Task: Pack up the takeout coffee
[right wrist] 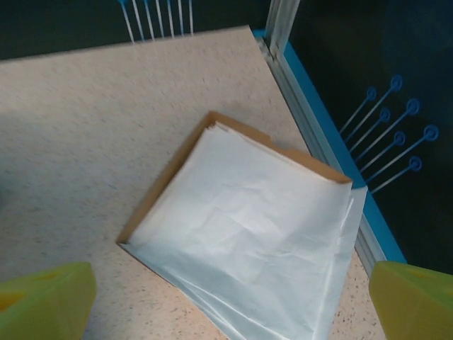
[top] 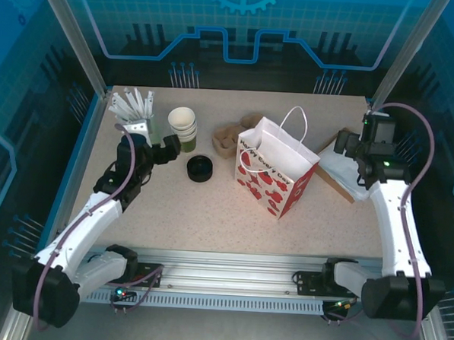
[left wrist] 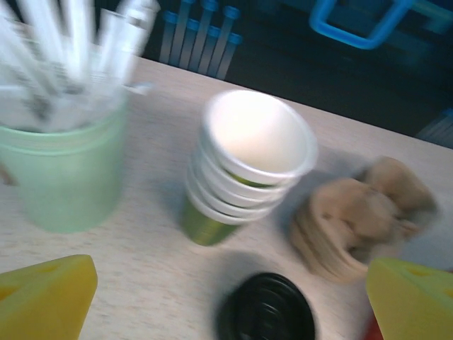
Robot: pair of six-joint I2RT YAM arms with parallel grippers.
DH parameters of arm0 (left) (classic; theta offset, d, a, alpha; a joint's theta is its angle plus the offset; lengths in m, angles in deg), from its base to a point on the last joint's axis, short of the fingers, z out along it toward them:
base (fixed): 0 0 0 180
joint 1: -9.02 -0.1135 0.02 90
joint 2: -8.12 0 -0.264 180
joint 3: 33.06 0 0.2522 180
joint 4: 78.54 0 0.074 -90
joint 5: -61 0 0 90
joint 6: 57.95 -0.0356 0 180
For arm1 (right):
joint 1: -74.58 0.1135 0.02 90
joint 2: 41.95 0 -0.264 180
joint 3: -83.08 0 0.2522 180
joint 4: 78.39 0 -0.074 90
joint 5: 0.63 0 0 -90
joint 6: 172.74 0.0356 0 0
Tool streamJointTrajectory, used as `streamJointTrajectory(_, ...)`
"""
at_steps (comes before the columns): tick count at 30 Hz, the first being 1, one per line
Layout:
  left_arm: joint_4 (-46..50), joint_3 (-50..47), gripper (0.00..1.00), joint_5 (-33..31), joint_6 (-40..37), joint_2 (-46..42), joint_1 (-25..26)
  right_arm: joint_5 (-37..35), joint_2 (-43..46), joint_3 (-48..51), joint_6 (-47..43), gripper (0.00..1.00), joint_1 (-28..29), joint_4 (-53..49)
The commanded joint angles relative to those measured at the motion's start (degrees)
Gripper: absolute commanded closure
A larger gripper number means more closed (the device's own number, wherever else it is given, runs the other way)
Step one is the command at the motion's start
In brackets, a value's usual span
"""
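Left pincer [left wrist: 226, 301] hangs on the left side of the tabletop [top: 172, 205], its yellow fingers [left wrist: 44, 297] spread wide apart with nothing gripped between them. Close by its tips lies a pile of black lids [left wrist: 266, 309], flat on the speckled surface. Just beyond the lids stands a stack of lidless cups [left wrist: 248, 159], cream-white inside, with olive-green showing on the lowest cup's wall. Left of that stack sits a pale green holder [left wrist: 64, 173] stuffed with white wrapped sticks [left wrist: 64, 42], which are too blurred to make out further. Right of the stack is a heap of brown cardboard cup carriers [left wrist: 354, 212], near it but not touching.

Farther out, about the middle of the tabletop, a white paper bag [top: 276, 169] printed with red hearts stands upright, its looped handles up, between the two arms.

Over in the far right corner the right pincer [right wrist: 226, 301] also has its fingers [right wrist: 414, 301] set wide apart and holds nothing. Under it lies a stack of white paper sheets [right wrist: 248, 241] on a brown cardboard sheet [right wrist: 166, 188], close to the blue edge rail [right wrist: 311, 120].

Where the takeout coffee stands I cannot tell; from where I look the inside of the bag is hidden.
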Motion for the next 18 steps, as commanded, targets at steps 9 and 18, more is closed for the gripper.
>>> streamJointTrajectory(9, -15.0, -9.9, 0.01, -10.3, -9.0, 4.9, -8.1, -2.4, -5.6, 24.7, -2.1, 0.0, 0.1, 33.4)
streamJointTrajectory(18, -31.9, -17.3, 0.01, -1.1, -13.5, 12.3, -9.4, 2.1, -4.8, 38.2, -4.2, 0.0, 2.2, 54.6)
